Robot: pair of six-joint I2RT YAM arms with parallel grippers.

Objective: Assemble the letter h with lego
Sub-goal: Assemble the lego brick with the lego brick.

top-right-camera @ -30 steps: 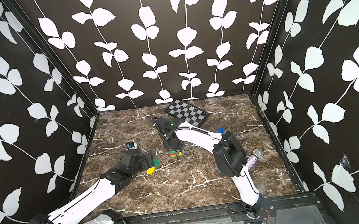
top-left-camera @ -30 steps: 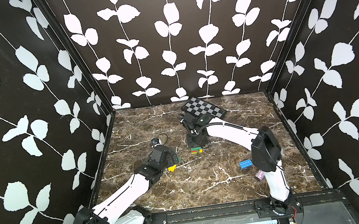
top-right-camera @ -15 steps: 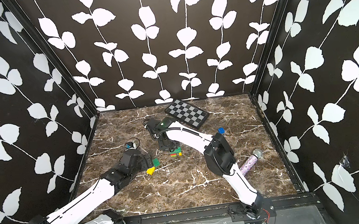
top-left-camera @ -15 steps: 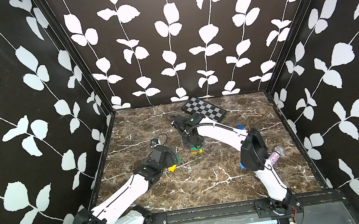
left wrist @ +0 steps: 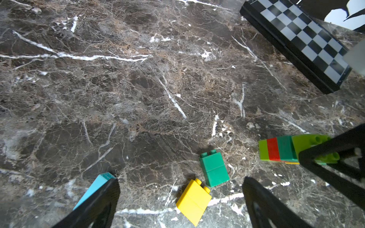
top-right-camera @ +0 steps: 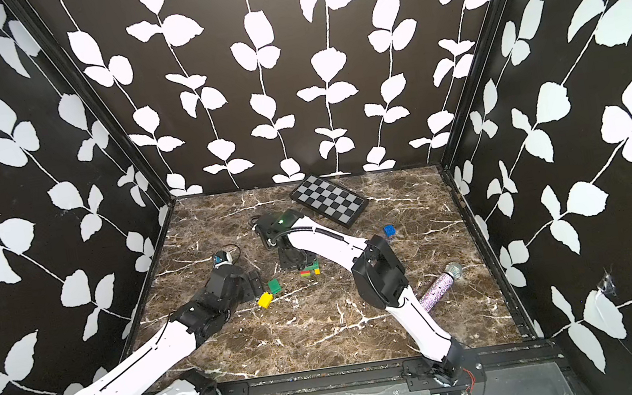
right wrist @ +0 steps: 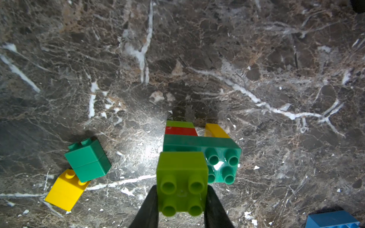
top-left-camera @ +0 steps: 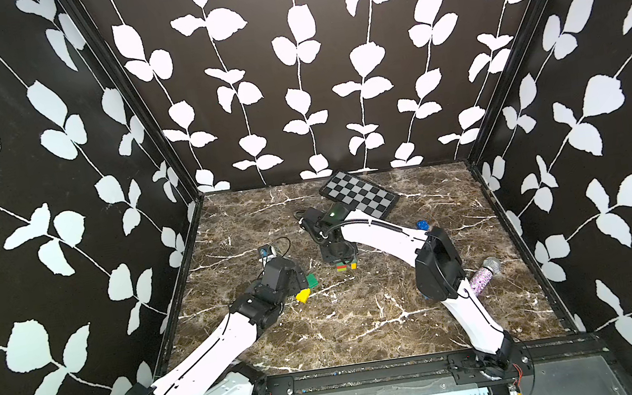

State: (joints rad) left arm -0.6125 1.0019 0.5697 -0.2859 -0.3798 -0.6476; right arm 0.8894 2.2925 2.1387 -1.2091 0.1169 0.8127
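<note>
Nearest the front of the desk (top-left-camera: 366, 326), toward the right arm's side, a glittery purple cylinder (top-left-camera: 484, 275) lies on its side, well apart from the lego. On the left side a loose yellow brick (left wrist: 193, 201) lies tipped over and touches a dark green brick (left wrist: 214, 170) just behind it. Both sit just ahead of the left gripper (left wrist: 179, 181), whose jaws stand wide open and hold nothing; a pale blue brick (left wrist: 94, 187) shows against the outer side of one finger. Just beyond, near the middle of the desk, is the joined stack (top-left-camera: 347, 266) of lime, red and a long dark green brick, with a yellow piece under the long brick's other end. The right gripper (right wrist: 181, 195) points down over it, clamped on the lime brick (right wrist: 182, 173) that tops the stack, one finger on each side. Farther back on the right lies a single blue brick (top-right-camera: 389, 231), and the checkered board (top-left-camera: 358, 196) rests near the rear wall.
</note>
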